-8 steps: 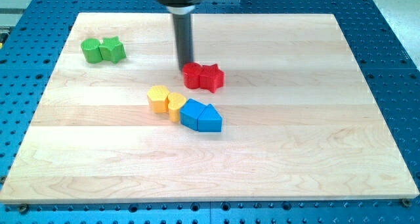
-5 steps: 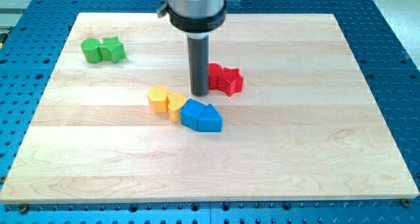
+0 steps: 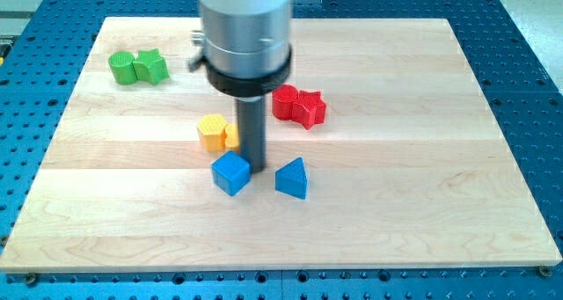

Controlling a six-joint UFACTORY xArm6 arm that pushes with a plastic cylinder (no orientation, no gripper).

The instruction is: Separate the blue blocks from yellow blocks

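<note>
No brand, label or lettering could be read anywhere on the wooden board or the blue perforated table beneath it. In the upper left of the frame, a green rounded block and a green star block sat touching. Near the centre, a yellow block of rounded, ridged shape sat against a second yellow block, mostly hidden behind the rod. The arm carried no jaws, only a straight dark rod that held nothing; my tip rested on the board just below the yellow pair, touching or nearly touching the upper right edge of the blue cube at its lower left. The blue triangular block lay apart to the tip's right, with a gap between the two blues. Above, right of centre, a red rounded block and red star block sat touching.
</note>
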